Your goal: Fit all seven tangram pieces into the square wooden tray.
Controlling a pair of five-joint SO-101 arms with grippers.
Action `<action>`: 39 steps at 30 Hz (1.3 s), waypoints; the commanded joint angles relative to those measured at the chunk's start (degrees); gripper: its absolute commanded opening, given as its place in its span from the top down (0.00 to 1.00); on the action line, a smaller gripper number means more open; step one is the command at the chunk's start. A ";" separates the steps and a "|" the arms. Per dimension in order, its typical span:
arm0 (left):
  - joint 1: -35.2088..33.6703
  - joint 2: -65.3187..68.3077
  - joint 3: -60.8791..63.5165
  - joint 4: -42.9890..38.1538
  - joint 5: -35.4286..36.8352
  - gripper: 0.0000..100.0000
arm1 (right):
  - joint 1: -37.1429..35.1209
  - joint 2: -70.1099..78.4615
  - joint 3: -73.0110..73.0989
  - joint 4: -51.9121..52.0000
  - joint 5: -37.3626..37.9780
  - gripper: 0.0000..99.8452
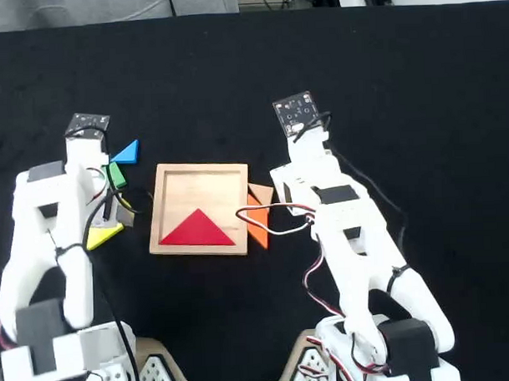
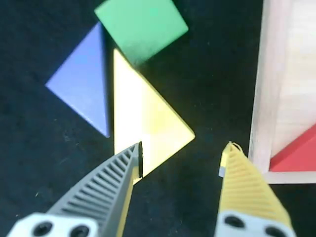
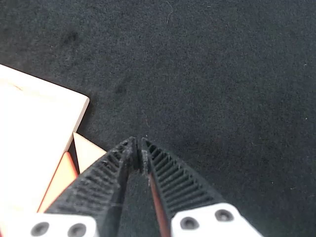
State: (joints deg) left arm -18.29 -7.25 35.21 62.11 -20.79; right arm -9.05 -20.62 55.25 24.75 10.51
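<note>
Left gripper (image 2: pixel 183 148), fingers spread over the yellow triangle (image 1: pixel 104 237) at the high view's left, may skid it into the blue triangle (image 2: pixel 81 84) if closed off-centre; right gripper (image 3: pixel 138 143) clenched, empty.

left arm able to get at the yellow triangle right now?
Probably yes: the left end effector is open right at the yellow triangle, and nothing covers it. The blue triangle lies along one edge, which may crowd a finger there.

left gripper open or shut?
Open. The left gripper has its fingers spread wide, black table between them, one tip over the yellow triangle.
</note>
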 commanded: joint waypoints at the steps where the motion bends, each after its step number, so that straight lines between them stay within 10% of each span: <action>1: -0.92 2.99 -4.88 -0.97 -0.62 0.74 | 0.18 -0.04 -0.22 -0.62 0.70 0.98; 39: -4.09 17.41 -12.62 -0.09 -9.23 0.66 | 0.09 0.04 -0.31 -0.70 0.70 0.98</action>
State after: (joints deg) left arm -22.33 9.19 24.48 62.20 -29.58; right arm -9.05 -20.62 55.25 24.75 10.51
